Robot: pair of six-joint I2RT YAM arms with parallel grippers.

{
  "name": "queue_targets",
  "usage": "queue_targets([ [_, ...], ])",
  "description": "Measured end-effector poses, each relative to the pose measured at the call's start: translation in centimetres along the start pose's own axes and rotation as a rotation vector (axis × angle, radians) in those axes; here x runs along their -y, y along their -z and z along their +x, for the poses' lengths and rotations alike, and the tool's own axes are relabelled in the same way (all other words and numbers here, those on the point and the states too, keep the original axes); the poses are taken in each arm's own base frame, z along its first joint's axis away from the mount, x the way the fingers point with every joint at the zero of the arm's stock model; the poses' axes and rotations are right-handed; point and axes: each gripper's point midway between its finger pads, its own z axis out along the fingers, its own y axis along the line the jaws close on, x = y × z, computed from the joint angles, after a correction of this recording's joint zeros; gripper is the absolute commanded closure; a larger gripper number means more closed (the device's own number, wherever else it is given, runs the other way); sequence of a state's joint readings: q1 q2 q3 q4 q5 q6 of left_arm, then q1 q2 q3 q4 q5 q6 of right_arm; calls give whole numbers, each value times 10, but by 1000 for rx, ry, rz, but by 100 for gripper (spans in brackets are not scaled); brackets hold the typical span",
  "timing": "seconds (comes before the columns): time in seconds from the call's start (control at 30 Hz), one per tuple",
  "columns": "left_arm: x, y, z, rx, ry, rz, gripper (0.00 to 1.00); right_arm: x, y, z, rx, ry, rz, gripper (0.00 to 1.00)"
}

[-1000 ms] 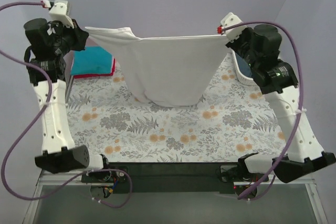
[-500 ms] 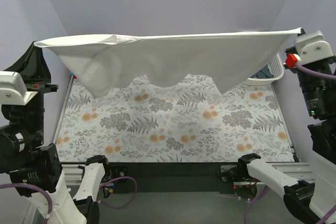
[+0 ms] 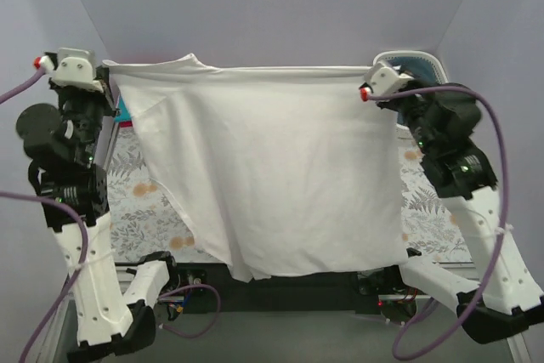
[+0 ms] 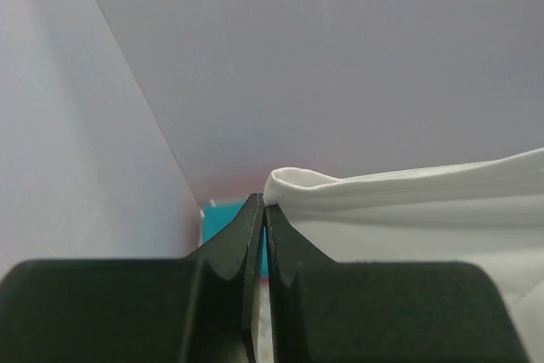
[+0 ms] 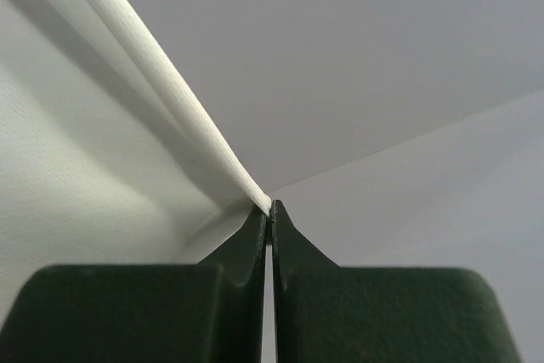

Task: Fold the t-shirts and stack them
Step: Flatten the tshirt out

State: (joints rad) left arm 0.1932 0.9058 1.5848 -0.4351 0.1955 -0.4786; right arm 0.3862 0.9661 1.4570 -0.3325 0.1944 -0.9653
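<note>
Spreading step: left hand and right hand pinch shut on white shirt corners, cloth taut between them. Next: lower it flat onto tabletop.

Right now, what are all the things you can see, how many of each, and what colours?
white t-shirt: one, white, hanging spread out between both pincers, hiding most of the table
teal cloth: one sliver showing, bright teal, far left behind the white t-shirt
basket: one, white, far right corner
dark blue-teal cloth: one, inside the basket
tablecloth: one, flowery grey and orange, peeking out at both sides
left arm, right arm: two, white and black, at the sides
left pincer: one, black, shut on one top corner
right pincer: one, dark, shut on the other top corner
</note>
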Motion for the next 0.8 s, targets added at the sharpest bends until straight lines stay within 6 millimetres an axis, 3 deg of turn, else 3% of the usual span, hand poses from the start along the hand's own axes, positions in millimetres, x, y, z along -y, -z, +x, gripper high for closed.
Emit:
queue_targets([
  [0.1, 15, -22, 92, -218, 40, 67, 100, -77, -37, 47, -91, 64, -158, 99],
  [0.17, 27, -28, 153, -358, 73, 106, 100, -129, -52, 79, -147, 100, -262, 99],
  [0.23, 39, -27, 220, -512, 111, 142, 100, -174, -59, 107, -188, 128, -352, 99],
  [0.33, 56, -18, 305, -702, 157, 176, 100, -229, -73, 141, -229, 154, -455, 99],
  [0.43, 69, -18, 367, -831, 179, 198, 100, -271, -92, 168, -264, 162, -530, 99],
  [0.6, 88, -38, 450, -972, 184, 220, 100, -331, -127, 217, -346, 161, -624, 99],
  [0.7, 96, -64, 490, -1023, 175, 222, 100, -347, -144, 237, -382, 159, -641, 99],
  [0.8, 101, -94, 512, -1024, 152, 216, 100, -349, -160, 248, -397, 153, -624, 99],
])
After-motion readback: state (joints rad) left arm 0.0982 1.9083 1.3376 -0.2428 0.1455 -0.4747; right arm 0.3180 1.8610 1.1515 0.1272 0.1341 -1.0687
